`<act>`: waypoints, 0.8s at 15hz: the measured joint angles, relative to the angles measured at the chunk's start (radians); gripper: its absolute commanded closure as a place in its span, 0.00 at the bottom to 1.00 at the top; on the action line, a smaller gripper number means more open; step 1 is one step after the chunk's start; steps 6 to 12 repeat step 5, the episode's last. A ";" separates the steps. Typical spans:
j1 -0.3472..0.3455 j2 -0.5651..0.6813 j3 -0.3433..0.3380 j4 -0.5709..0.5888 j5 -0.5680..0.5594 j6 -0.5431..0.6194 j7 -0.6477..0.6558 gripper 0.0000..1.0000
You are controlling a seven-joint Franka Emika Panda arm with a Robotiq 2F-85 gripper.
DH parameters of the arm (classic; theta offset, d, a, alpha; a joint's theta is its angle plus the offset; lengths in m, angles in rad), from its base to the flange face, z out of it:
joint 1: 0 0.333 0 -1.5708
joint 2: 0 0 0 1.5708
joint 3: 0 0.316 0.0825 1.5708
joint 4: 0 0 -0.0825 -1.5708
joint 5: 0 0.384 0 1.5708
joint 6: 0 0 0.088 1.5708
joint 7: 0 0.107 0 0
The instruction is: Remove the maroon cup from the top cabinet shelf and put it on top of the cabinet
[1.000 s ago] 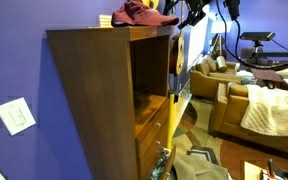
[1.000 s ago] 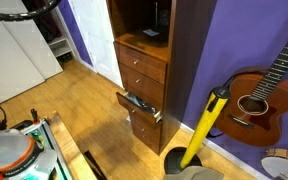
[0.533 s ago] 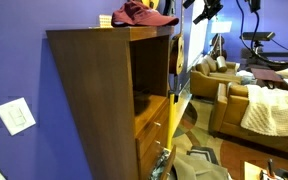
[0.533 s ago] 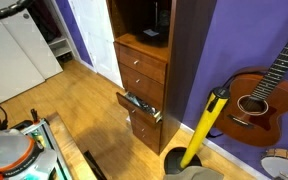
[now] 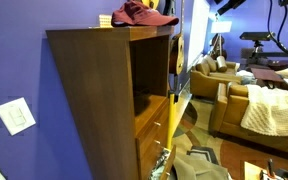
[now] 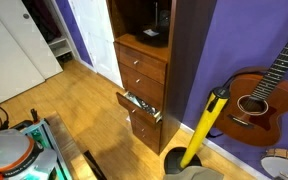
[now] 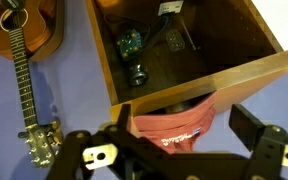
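Note:
The maroon cup [image 5: 139, 13], a dark-red cap, lies on the flat top of the cabinet [image 5: 94, 70], near its front edge. In the wrist view the cap [image 7: 174, 122] shows below my gripper [image 7: 184, 132], whose two fingers are spread wide with nothing between them. In an exterior view my arm [image 5: 225, 5] is up at the top edge, well off to the side of the cap. The top cabinet shelf [image 5: 150, 116] is a yellowish board in the upper compartment; it also shows in an exterior view [image 6: 147, 38].
A middle drawer [image 6: 141, 106] stands open, with small items inside [image 7: 134, 45]. A guitar [image 6: 256, 95] and a yellow tool [image 6: 204, 125] lean beside the cabinet. Sofas [image 5: 259, 105] stand beyond it. A small white card [image 5: 105, 19] lies next to the cap.
My arm has moved up and away from the cap toward the frame's upper corner. The cap has stayed in place on the cabinet top.

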 measured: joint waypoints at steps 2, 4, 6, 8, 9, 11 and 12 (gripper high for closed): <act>0.008 -0.030 -0.017 -0.024 0.000 0.015 -0.034 0.00; 0.022 -0.054 -0.034 -0.043 0.000 0.016 -0.060 0.00; 0.029 -0.060 -0.041 -0.048 0.000 0.016 -0.066 0.00; 0.029 -0.060 -0.041 -0.048 0.000 0.016 -0.066 0.00; 0.029 -0.060 -0.041 -0.048 0.000 0.016 -0.066 0.00; 0.029 -0.060 -0.041 -0.048 0.000 0.016 -0.066 0.00; 0.029 -0.060 -0.041 -0.048 0.000 0.016 -0.066 0.00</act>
